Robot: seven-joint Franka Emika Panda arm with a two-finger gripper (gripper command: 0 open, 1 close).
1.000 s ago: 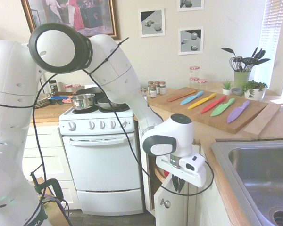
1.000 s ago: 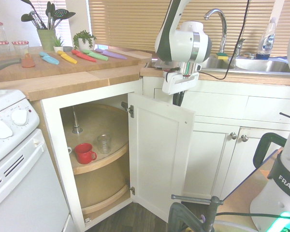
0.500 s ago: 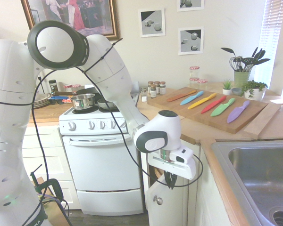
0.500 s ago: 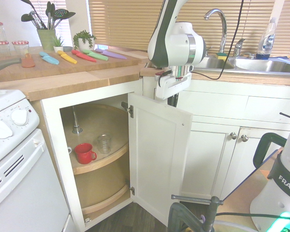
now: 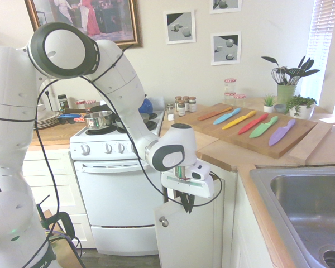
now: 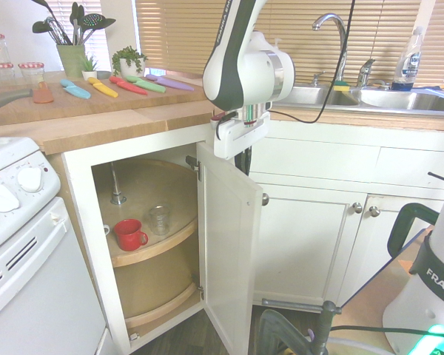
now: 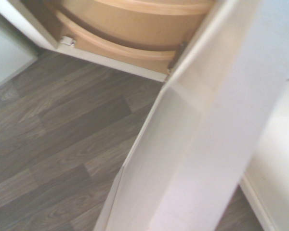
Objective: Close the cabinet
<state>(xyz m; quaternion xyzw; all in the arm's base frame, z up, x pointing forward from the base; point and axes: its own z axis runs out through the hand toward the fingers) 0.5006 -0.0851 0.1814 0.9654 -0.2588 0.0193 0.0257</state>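
The white cabinet's recessed-panel door (image 6: pixel 226 244) stands open, swung out roughly square to the cabinet front. Its small silver knob (image 5: pixel 164 221) sits on the outer face. My gripper (image 5: pixel 186 205) points down at the door's top edge on the outer side, its dark fingers together and holding nothing; in the second exterior view the gripper (image 6: pixel 245 161) touches the door's upper corner. Inside, the round wooden shelf (image 6: pixel 144 251) is exposed. The wrist view shows the door (image 7: pixel 207 144) from above, with the wooden shelf rim (image 7: pixel 135 24) and dark floor beyond.
A red mug (image 6: pixel 129 234) and a clear glass (image 6: pixel 159 220) stand on the shelf. The white oven (image 5: pixel 120 190) is just beyond the opening. A board of coloured knives (image 5: pixel 251 131) lies on the counter, and the sink (image 5: pixel 307 206) is alongside.
My gripper has moved toward the oven along the counter front, and the door has swung with it from wide open to roughly square to the cabinet front.
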